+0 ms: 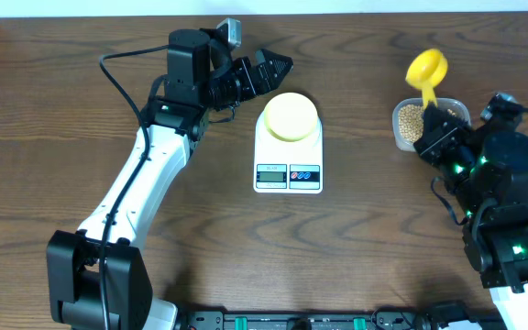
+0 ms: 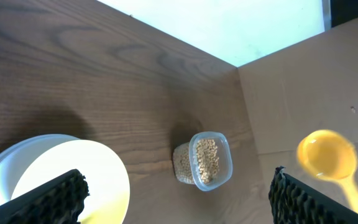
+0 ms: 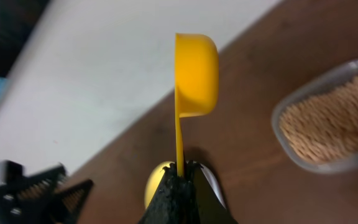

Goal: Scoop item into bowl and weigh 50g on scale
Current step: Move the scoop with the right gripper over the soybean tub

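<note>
The pale yellow bowl (image 1: 290,116) sits on the white scale (image 1: 266,147) at mid-table. Just behind and left of it, my left gripper (image 1: 280,66) hovers open and holds nothing. Its wrist view shows the bowl (image 2: 79,177) beside one finger and the distant tub of beans between the jaws of the left gripper (image 2: 179,199). The beans (image 1: 411,119) fill a clear tub (image 1: 399,128) at the right. Above that tub, my right gripper (image 1: 432,112) is shut on the handle of a yellow scoop (image 1: 426,69). In the right wrist view the scoop (image 3: 196,71) stands on edge, and no beans show in it.
The scale's display and buttons (image 1: 287,174) face the front edge. A pale wall runs behind the table's far edge (image 3: 104,74). Cardboard (image 2: 328,81) stands at the table's right end. My right arm's base (image 1: 511,238) takes up the front right corner.
</note>
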Controlling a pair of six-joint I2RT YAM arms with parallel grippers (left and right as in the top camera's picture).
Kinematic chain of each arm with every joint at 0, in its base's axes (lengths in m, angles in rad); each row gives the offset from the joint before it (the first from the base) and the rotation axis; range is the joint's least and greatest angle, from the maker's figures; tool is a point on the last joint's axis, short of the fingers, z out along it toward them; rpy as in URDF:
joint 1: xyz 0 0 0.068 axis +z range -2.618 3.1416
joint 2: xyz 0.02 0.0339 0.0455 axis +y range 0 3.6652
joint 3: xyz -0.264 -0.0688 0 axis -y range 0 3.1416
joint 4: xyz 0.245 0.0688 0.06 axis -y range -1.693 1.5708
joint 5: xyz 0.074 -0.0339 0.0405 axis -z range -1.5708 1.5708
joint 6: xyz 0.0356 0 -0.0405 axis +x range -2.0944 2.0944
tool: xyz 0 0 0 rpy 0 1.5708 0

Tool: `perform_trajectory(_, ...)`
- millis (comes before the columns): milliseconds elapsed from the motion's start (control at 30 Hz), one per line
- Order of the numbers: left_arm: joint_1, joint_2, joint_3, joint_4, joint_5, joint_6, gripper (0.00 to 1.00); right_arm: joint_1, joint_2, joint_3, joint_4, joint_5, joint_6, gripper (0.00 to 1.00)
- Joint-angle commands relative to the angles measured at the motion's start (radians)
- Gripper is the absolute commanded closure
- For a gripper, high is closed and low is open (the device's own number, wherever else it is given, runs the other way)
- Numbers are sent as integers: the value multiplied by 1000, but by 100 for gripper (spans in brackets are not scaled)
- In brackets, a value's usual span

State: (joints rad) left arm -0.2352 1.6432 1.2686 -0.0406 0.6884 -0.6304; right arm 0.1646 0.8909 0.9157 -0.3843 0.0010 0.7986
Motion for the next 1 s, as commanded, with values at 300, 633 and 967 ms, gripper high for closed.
perform_trajectory(300, 6, -16, 16, -5, -27, 10, 5, -11, -1, 20, -192, 42, -37, 99)
perform_trajectory(633, 6, -16, 16, -5, -27, 10, 5, -6, -1, 20, -250, 42, -55, 99)
perform_trajectory(967, 6, -16, 16, -5, -27, 9, 5, -6, -1, 20, -261, 42, -96, 99)
